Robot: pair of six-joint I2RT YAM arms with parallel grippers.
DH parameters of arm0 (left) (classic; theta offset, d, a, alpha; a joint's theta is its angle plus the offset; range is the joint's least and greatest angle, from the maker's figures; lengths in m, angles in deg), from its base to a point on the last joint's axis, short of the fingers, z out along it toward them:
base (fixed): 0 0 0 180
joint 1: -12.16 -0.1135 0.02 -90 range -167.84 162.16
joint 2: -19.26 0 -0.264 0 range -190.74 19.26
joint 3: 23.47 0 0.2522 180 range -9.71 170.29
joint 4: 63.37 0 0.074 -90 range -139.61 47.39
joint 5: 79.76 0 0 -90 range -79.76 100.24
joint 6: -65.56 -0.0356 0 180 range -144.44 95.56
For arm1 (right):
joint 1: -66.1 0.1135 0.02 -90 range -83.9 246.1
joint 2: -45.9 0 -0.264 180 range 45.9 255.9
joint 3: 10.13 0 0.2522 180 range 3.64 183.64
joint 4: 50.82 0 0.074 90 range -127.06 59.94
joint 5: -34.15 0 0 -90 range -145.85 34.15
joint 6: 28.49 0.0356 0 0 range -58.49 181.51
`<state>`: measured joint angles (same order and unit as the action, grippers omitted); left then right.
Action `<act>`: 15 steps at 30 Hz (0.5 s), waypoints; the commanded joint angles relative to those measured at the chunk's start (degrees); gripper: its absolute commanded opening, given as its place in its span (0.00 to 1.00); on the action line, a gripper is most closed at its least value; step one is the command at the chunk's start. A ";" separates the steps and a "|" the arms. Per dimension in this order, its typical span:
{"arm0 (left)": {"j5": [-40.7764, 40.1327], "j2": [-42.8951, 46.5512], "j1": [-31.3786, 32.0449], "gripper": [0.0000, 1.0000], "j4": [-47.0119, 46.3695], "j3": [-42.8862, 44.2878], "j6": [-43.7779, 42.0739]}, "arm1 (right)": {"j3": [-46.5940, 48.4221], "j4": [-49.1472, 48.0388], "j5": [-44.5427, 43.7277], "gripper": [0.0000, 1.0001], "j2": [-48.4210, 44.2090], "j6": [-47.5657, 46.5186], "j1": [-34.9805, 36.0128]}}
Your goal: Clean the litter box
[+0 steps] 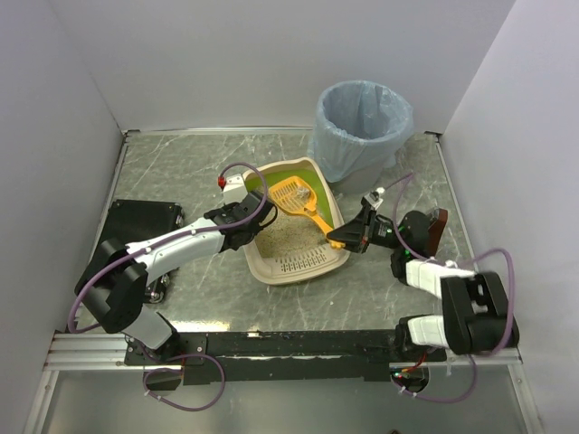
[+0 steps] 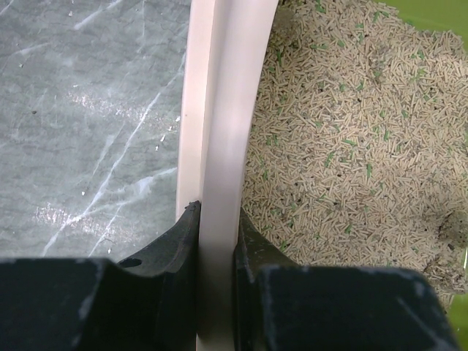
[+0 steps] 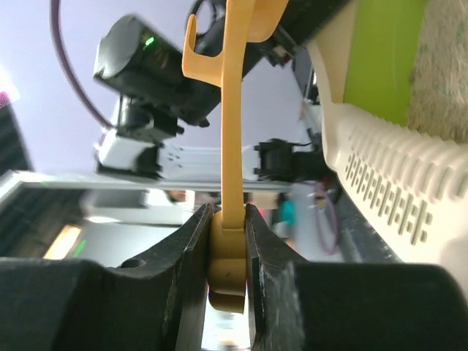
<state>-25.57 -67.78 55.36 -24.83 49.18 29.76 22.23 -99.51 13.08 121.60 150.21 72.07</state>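
Orange scoop [image 1: 301, 201] over litter box [image 1: 303, 264]

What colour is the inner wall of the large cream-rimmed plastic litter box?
Lime green. The inner wall shows best in the top external view.

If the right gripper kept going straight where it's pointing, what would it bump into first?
Probably the cream rim of the litter box, just ahead. The right gripper is shut on the handle of the orange scoop and aims across the box, though depth is hard to judge.
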 commanded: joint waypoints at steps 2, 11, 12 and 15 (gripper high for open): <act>1.53 5.04 -0.13 0.01 -13.17 2.02 5.04 | 9.08 36.98 -4.30 0.00 -13.02 -35.85 0.09; 2.68 5.04 -0.31 0.01 -14.23 1.49 4.96 | 11.20 46.97 -6.26 0.00 -15.50 -40.71 0.61; 2.76 5.04 -0.40 0.01 -14.58 1.49 4.96 | 11.90 47.86 -6.35 0.00 -15.58 -41.07 0.53; 3.38 5.04 -0.31 0.01 -14.93 1.40 4.69 | 14.09 51.20 -6.96 0.00 -15.24 -41.68 0.53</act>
<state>-25.16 -67.54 55.18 -25.71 48.68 29.36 31.58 -53.88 7.40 106.89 113.21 72.29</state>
